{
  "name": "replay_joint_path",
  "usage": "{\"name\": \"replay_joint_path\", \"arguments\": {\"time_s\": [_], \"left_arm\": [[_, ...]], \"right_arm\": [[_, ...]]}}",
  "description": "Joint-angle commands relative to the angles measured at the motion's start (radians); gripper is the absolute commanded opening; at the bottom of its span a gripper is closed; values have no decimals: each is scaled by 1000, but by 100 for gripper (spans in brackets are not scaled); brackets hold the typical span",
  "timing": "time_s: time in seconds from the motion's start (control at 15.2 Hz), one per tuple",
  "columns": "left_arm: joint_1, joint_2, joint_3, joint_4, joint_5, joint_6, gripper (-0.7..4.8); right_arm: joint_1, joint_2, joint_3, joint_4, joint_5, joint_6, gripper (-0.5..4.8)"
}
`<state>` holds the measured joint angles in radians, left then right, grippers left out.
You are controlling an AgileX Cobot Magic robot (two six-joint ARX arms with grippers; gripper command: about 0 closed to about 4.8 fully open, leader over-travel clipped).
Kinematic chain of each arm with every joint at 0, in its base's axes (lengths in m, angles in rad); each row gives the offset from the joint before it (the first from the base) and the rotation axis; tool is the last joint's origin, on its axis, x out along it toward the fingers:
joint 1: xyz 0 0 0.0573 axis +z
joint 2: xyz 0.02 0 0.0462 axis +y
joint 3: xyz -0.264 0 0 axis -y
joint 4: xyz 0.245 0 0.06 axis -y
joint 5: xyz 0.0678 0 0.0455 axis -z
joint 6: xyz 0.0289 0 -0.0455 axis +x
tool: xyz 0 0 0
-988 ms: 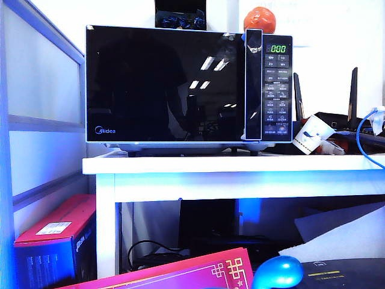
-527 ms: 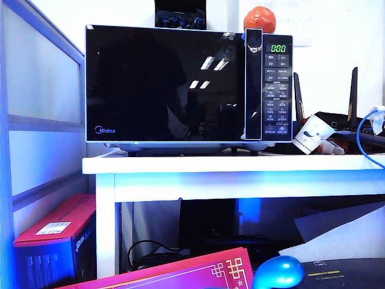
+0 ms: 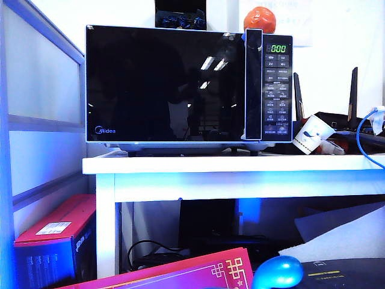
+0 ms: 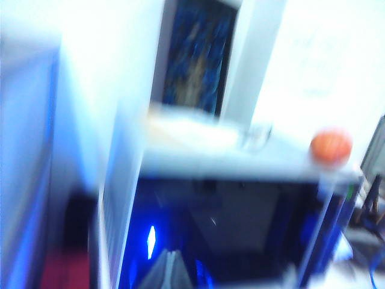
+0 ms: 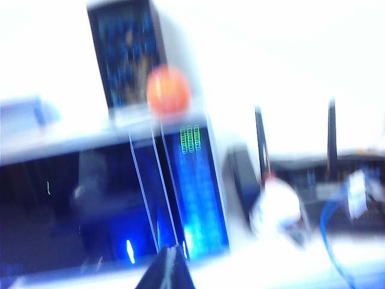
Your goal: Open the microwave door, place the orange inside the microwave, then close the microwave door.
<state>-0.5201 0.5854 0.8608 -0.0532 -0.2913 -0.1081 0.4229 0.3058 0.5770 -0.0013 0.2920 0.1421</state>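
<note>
Tabletop (image 3: 240, 164) unchanged; grippers (image 4: 162, 272) (image 5: 169, 269) (shut) facing microwave (image 3: 189, 84).

Exterior cam low, head-on to the microwave (image 3: 186, 87) front. Both wrist cams blurred, higher, angled down at it; all three share the orange (image 3: 260, 19) on top.

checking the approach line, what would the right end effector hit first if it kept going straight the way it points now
Probably the microwave front, near the seam between the microwave door and the button panel. The right end effector looks shut; blur leaves depth uncertain.
</note>
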Motion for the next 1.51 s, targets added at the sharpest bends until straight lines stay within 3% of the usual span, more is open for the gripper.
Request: {"name": "replay_joint_path", "arguments": {"time_s": [0.07,0.33,0.46,0.72,0.99,1.19,1.32,1.38,1.45,1.51], "left_arm": [[0,219,306,-39,125,104,-5],[0,582,853,-346,452,212,-5],[0,701,1040,-526,541,216,-5],[0,774,1146,-649,531,254,-5],[0,772,1146,-694,315,259,-5],[0,772,1146,-687,314,258,-5],[0,772,1146,-684,315,258,-5],[0,772,1146,-684,322,266,-5],[-1,772,1146,-679,322,277,-5],[-1,772,1146,-669,322,291,-5]], "right_arm": [[1,174,202,10,-6,-19,-1],[0,450,410,51,-10,-182,-1],[0,552,467,63,-26,-186,-1],[0,714,500,127,-41,-188,-1],[0,837,500,205,-115,-187,-1],[0,918,500,301,-117,-187,1],[0,964,500,360,-119,-187,64],[0,999,500,402,-112,-186,66],[0,1020,500,425,-96,-186,111],[1,1059,500,462,-69,-183,308]]}}
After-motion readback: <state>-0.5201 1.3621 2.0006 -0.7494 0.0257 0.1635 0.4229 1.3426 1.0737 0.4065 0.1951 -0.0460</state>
